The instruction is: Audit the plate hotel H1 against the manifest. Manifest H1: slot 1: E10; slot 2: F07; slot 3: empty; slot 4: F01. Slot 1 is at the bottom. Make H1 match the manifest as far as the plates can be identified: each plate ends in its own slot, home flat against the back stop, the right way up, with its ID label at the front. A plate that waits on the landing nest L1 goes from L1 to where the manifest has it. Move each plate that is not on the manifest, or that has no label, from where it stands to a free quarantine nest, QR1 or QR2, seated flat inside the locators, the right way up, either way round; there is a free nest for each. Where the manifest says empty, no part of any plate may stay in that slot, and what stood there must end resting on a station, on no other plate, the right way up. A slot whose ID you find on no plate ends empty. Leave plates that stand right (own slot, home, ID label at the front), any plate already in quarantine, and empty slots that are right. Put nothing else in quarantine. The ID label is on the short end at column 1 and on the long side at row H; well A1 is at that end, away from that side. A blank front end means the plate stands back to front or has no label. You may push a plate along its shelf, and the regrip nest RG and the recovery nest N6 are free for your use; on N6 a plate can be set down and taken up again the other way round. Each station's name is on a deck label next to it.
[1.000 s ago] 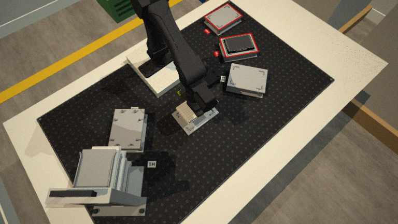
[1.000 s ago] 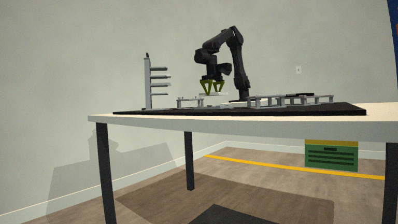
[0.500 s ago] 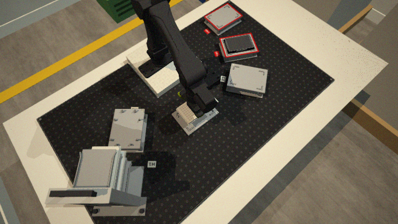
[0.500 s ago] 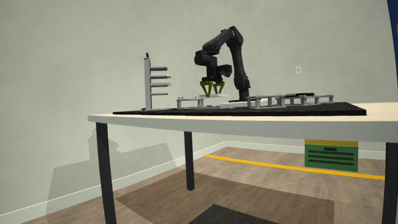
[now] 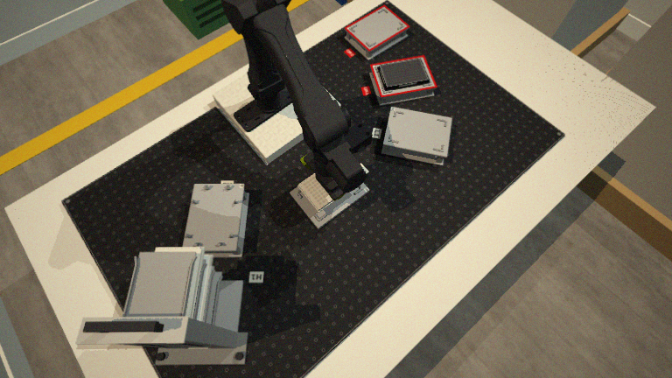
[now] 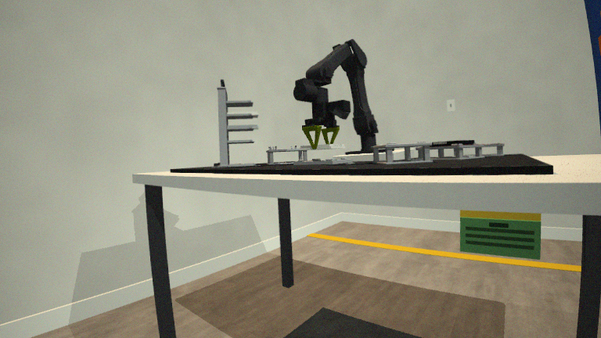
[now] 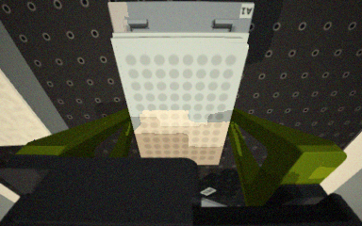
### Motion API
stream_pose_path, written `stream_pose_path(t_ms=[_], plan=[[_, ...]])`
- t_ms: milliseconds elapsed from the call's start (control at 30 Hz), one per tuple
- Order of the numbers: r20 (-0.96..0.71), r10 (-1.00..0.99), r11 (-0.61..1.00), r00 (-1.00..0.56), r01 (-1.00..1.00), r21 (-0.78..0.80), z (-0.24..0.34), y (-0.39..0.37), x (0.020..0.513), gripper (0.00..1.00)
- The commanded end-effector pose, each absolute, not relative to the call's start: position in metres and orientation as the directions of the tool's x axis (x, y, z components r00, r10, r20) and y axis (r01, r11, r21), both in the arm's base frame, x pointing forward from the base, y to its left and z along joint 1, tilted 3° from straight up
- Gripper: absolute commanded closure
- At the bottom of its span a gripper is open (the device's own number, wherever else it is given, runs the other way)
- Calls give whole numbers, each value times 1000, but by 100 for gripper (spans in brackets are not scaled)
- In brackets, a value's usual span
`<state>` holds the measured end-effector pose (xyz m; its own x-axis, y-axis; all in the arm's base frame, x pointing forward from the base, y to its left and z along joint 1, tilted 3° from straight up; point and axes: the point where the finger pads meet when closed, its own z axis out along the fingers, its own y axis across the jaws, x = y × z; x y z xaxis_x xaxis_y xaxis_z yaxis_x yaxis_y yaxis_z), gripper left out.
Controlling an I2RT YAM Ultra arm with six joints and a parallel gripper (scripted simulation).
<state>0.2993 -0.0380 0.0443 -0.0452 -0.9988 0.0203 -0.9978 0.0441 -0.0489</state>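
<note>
My gripper (image 7: 180,112) is shut on a pale well plate (image 7: 179,89), its green fingers against the plate's two long sides. In the exterior and top views the gripper (image 6: 321,138) holds the plate (image 5: 314,191) level, a little above a low grey nest (image 5: 331,201) in the middle of the deck. That nest's far end, with an A1 mark (image 7: 245,9), shows beyond the plate. The plate hotel H1 (image 5: 168,299) stands at the front left by its deck label (image 5: 255,276). Its four shelves (image 6: 239,121) show side-on, and I cannot tell what they carry.
Two red-framed quarantine nests stand at the back: the far one (image 5: 376,28) is bare, the nearer one (image 5: 403,76) holds a dark plate. A bare grey nest (image 5: 417,135) lies right of the arm. Another bare grey nest (image 5: 216,218) lies beside the hotel.
</note>
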Motion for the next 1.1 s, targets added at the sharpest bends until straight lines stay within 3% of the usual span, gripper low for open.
stream_pose_path(t_ms=[0, 1067], plan=[[18, -999, 45, -46, -997, -60, 46, -38, 301, 14], [18, -999, 45, -46, -997, -60, 27, -39, 302, 14]])
